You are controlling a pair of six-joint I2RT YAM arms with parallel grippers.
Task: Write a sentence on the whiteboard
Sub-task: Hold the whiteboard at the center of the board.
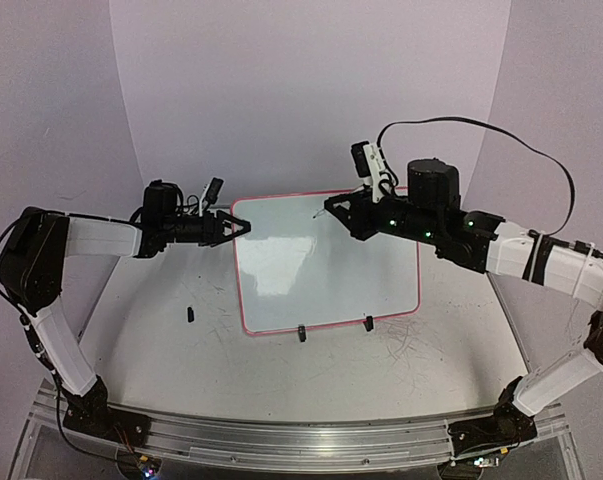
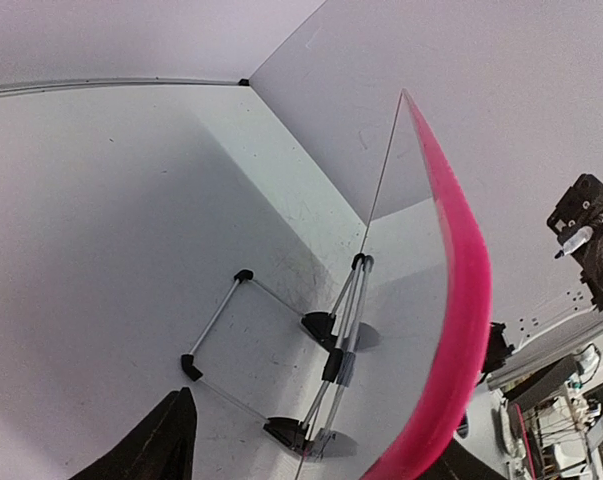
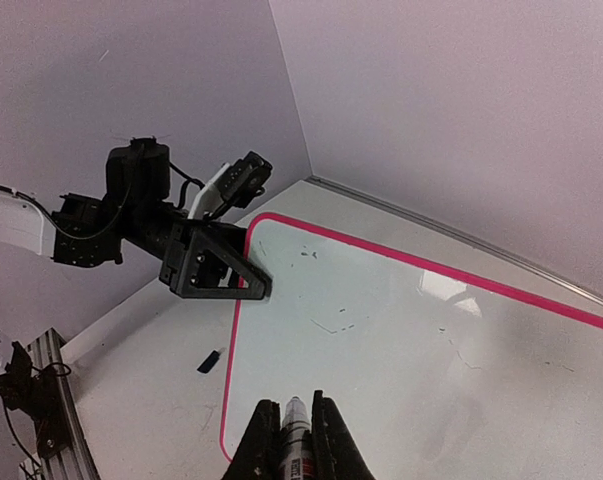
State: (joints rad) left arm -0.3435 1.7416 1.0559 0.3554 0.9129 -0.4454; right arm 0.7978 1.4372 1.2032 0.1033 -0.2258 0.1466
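The whiteboard (image 1: 321,270), glossy white with a pink-red frame, stands tilted back at mid-table. No sentence shows on it, only a few small dark marks (image 3: 331,325). My left gripper (image 1: 243,226) is open at the board's upper left corner. Its jaws straddle the pink edge (image 2: 461,300), one finger (image 2: 171,440) behind the board and well apart from it. My right gripper (image 1: 331,205) hovers over the board's upper middle, shut on a marker (image 3: 297,425) whose tip points at the board's face (image 3: 411,330). The left gripper (image 3: 251,285) also shows in the right wrist view.
A wire stand (image 2: 331,340) props the board from behind. Two black clip feet (image 1: 302,333) hold its lower edge. A small dark cap-like piece (image 1: 191,314) lies on the scuffed white tabletop (image 1: 181,370) left of the board. Pale walls enclose the back and sides.
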